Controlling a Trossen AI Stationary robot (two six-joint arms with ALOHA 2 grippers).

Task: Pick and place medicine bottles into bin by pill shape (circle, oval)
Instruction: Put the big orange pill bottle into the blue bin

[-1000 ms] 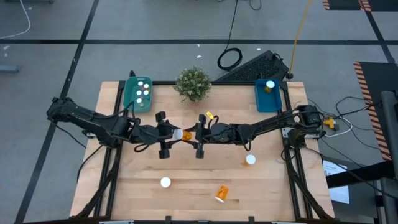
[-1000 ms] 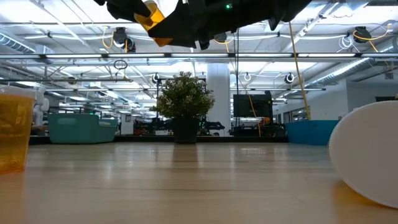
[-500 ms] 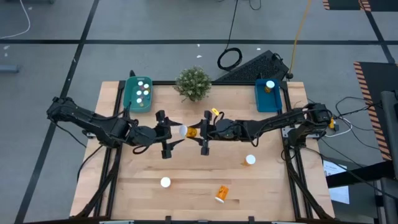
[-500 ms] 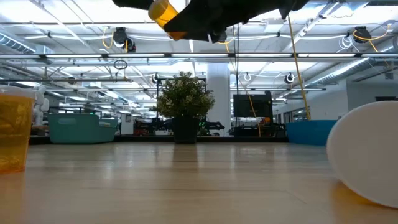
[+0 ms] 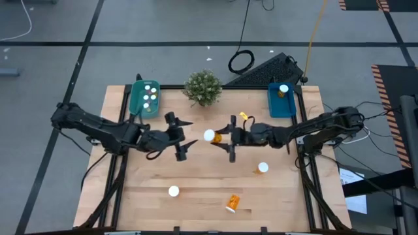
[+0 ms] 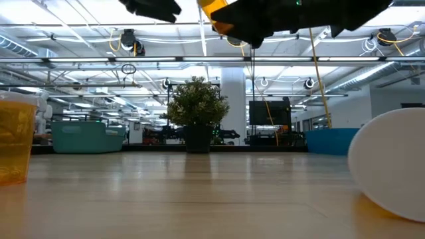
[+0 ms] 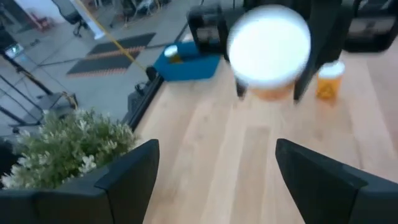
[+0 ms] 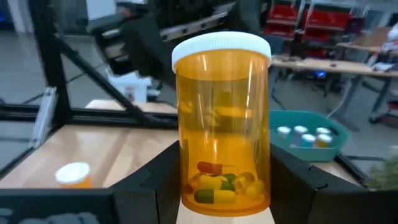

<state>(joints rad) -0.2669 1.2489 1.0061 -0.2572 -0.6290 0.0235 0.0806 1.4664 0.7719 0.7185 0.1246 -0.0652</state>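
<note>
Orange pill bottle (image 8: 222, 121), white cap: clamped between the two fingers of the right gripper (image 5: 225, 136), held roughly upright above the middle of the table (image 5: 196, 189), cap tilted toward the left arm. Oblong capsules, yellow, red and green, sit inside at its base.

Left gripper (image 5: 182, 138): just beside the capped end, apart from it, fingers spread wide and holding nothing.

Other bottles on the table: one with a white cap (image 5: 262, 168) near the right arm, one standing (image 5: 174, 191) toward the front, one lying on its side (image 5: 232, 203) at the front.

Teal bin (image 5: 145, 106), back left: several white-capped bottles inside.

Blue bin (image 5: 282, 104), back right: one bottle (image 5: 283, 91) inside.

Potted plant (image 5: 202, 87): back centre, between the bins.
</note>
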